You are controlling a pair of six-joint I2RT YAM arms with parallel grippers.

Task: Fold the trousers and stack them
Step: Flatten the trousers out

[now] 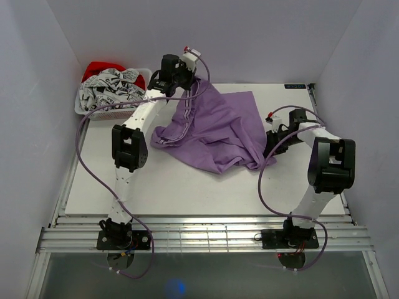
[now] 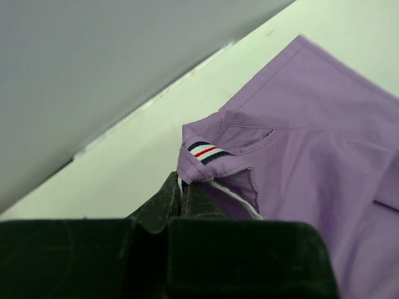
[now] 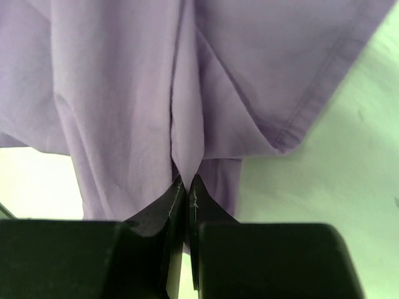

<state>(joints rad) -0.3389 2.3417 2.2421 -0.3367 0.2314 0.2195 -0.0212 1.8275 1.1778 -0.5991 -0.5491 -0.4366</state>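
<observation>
The lilac-purple trousers (image 1: pixel 215 128) lie partly bunched in the middle of the white table (image 1: pixel 187 187), lifted at two points. My left gripper (image 1: pixel 198 80) is shut on the trousers near the striped waistband at the back of the table. In the left wrist view the trousers (image 2: pixel 324 143) hang from my gripper (image 2: pixel 182 182), with a small striped tab (image 2: pixel 206 152) just above the fingertips. My right gripper (image 1: pixel 269 147) is shut on the trousers at their right edge. In the right wrist view a fold of the trousers (image 3: pixel 143 93) is pinched in my gripper (image 3: pixel 184 180).
A white basket (image 1: pixel 106 99) with grey patterned and red clothes stands at the back left corner. White walls enclose the table on three sides. A slatted metal rail (image 1: pixel 206 237) runs along the near edge by the arm bases.
</observation>
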